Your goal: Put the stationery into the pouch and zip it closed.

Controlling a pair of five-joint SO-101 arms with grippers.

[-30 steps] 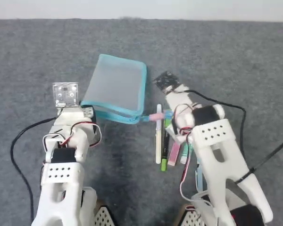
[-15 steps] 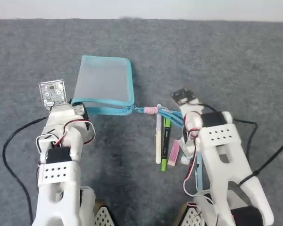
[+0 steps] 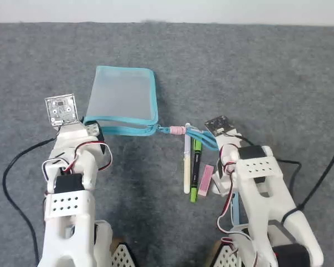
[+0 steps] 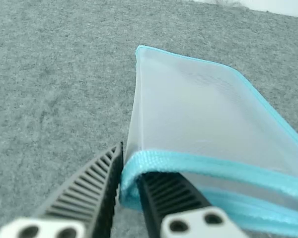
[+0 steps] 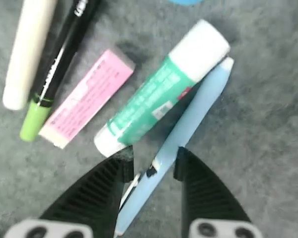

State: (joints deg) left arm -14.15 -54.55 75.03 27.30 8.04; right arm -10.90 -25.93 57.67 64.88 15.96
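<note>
Clamps pouch point(image 4: 203, 119) corner with left gripper point(image 4: 129, 171); straddles blue pen point(image 5: 198, 109) with right gripper point(image 5: 151, 158), fingers point(image 5: 99, 186) apart, toward the near edge. Grey felt desk point(image 3: 300, 83), pale wall point(image 3: 167, 10) beyond.

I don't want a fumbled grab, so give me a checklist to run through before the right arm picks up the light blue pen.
1. Left gripper clamped on the translucent teal-trimmed pouch: ok.
2. Right gripper open: ok.
3. Its jaws straddle the light blue plastic pen: ok.
4. Pen clear of neighbours: not ok, the green-and-white glue stick lies against it.
5. Pouch mouth open enough to take the pen: cannot tell.
</note>
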